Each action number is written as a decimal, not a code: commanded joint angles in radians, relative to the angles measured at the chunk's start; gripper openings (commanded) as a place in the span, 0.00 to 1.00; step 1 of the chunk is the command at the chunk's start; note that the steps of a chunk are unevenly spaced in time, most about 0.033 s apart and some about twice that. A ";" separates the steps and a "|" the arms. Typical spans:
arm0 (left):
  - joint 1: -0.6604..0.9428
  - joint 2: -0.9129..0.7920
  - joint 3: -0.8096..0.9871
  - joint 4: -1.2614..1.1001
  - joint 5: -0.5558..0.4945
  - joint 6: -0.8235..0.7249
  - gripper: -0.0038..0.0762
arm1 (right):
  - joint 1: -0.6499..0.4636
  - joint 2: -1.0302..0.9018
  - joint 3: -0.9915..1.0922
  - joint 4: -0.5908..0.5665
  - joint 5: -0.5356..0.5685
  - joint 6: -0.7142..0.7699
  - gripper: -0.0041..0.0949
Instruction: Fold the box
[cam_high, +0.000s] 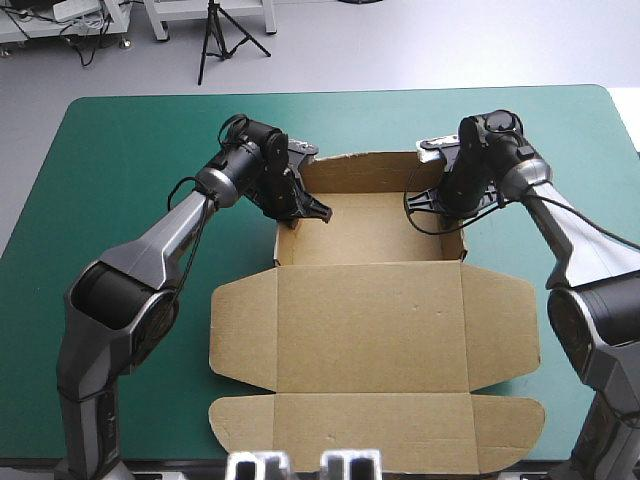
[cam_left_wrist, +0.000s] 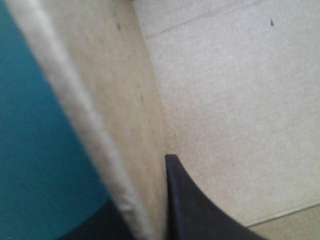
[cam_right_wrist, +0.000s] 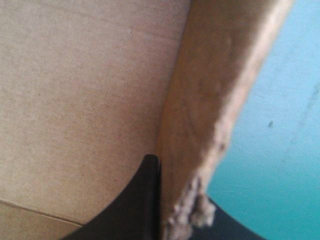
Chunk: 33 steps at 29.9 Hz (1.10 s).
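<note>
lying lengthwise near-to-far, tray end away, box (cam_high: 370, 320), both jaws pinched on its side walls

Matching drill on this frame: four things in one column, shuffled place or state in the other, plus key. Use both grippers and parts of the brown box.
1. left black-fingered gripper
2. right black-fingered gripper
3. lid panel of the brown cardboard box
4. far wall of the box's tray

A. upright, toward the far edge of the teal-green table
B. shut on the tray's right wall
C. lying flat, toward the table's near edge
D. shut on the tray's left wall

Pairs: 1-D, 2-B, 3-C, 4-A
</note>
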 joint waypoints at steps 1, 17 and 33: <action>-0.020 -0.070 -0.034 -0.035 0.041 0.050 0.12 | 0.017 -0.046 -0.022 0.058 0.035 -0.066 0.11; -0.018 -0.242 -0.034 0.311 0.041 0.071 0.73 | 0.017 -0.111 -0.068 -0.021 0.035 -0.105 0.85; -0.018 -0.672 0.069 0.317 0.041 0.160 0.05 | 0.017 -0.403 -0.182 -0.055 0.033 -0.183 0.85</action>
